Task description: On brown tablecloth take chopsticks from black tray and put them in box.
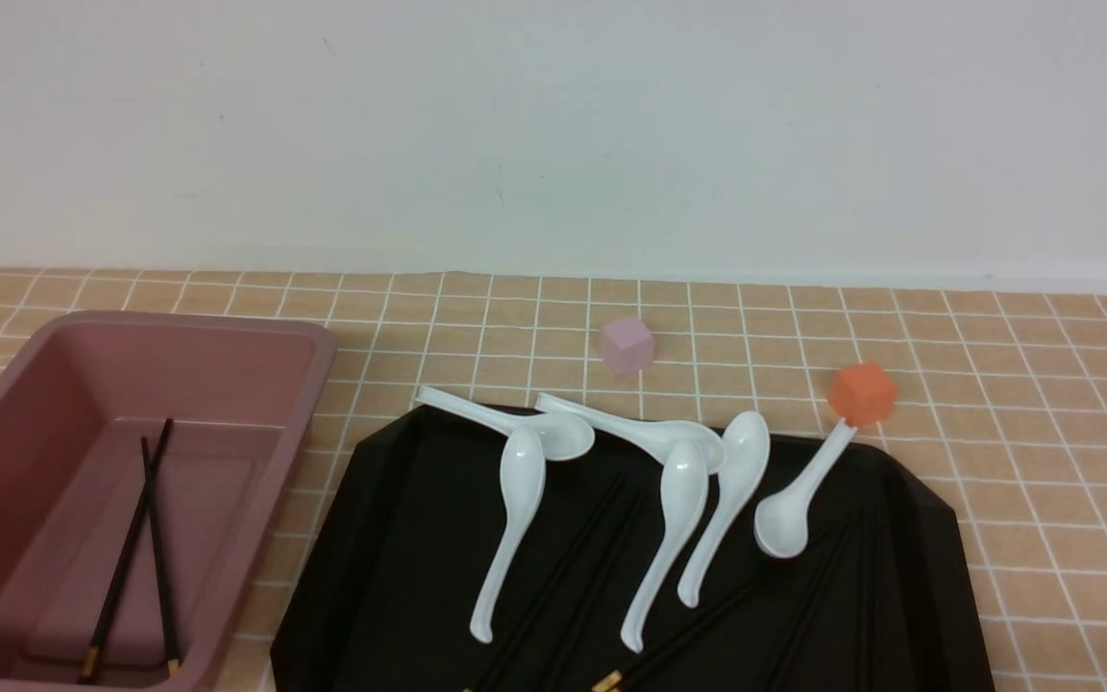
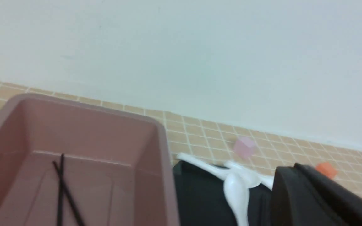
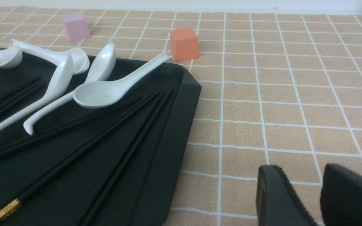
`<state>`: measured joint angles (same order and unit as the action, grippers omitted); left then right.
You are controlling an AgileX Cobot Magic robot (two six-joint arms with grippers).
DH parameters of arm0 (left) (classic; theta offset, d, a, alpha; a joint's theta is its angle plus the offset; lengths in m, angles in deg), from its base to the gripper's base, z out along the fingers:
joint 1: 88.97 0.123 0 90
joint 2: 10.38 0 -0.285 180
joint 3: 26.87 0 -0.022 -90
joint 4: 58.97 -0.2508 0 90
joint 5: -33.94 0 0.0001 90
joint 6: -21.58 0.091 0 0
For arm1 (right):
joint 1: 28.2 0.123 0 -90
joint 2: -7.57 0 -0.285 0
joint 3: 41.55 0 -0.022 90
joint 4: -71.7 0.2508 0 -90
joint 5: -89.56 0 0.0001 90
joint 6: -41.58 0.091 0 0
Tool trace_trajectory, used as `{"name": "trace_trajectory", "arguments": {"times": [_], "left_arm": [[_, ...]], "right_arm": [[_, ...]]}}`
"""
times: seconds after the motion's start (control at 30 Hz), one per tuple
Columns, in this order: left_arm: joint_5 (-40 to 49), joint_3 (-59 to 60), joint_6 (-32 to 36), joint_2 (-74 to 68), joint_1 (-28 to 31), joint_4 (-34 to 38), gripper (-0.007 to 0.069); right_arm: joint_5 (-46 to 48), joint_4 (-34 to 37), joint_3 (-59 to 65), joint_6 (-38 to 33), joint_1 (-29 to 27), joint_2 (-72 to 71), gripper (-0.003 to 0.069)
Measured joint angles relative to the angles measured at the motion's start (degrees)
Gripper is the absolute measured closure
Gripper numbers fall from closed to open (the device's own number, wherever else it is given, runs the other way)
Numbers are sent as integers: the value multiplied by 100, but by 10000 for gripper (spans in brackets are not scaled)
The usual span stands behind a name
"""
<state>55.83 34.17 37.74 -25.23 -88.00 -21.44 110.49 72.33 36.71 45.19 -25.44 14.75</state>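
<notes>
Two chopsticks [image 1: 145, 548] already lie in the box [image 1: 318, 360] at the desk's left edge, several wait on the black tray [image 1: 390, 538] (among spoons [image 1: 515, 519]), right gripper [image 3: 303, 188] slightly parted, empty; left gripper's [image 2: 297, 185] state unclear.

The tan-orange tablecloth with a tile-like grid of white lines [image 1: 1044, 461] carries the deep dusty pink plastic box [image 1: 256, 332] at the left, the wide glossy black tray [image 1: 390, 557] in the near middle, and behind the tray a small pale pink cube [image 1: 627, 344] and a small orange cube [image 1: 862, 393] to its right.
</notes>
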Motion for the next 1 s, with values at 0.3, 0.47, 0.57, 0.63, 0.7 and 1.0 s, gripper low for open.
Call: {"name": "trace_trajectory", "arguments": {"times": [0.3,0.47,0.57,0.63,0.7,1.0], "left_arm": [[-118,1071,-2665,326,-992,-3039,634],[-246,1680,-3624,730,-1099,-3696,631],[-186,1760,-3741,766,-1104,-3753,631],[-96,1771,-3763,774,-1104,-3792,629],[-39,1778,-3776,774,-1104,-3827,629],[-1,1786,-3782,774,-1104,-3853,623]], "right_arm": [[0,0,0,0,0,0,419],[0,0,0,0,0,0,419],[0,0,0,0,0,0,419],[0,0,0,0,0,0,419],[0,0,0,0,0,0,419],[0,0,0,0,0,0,419]]}}
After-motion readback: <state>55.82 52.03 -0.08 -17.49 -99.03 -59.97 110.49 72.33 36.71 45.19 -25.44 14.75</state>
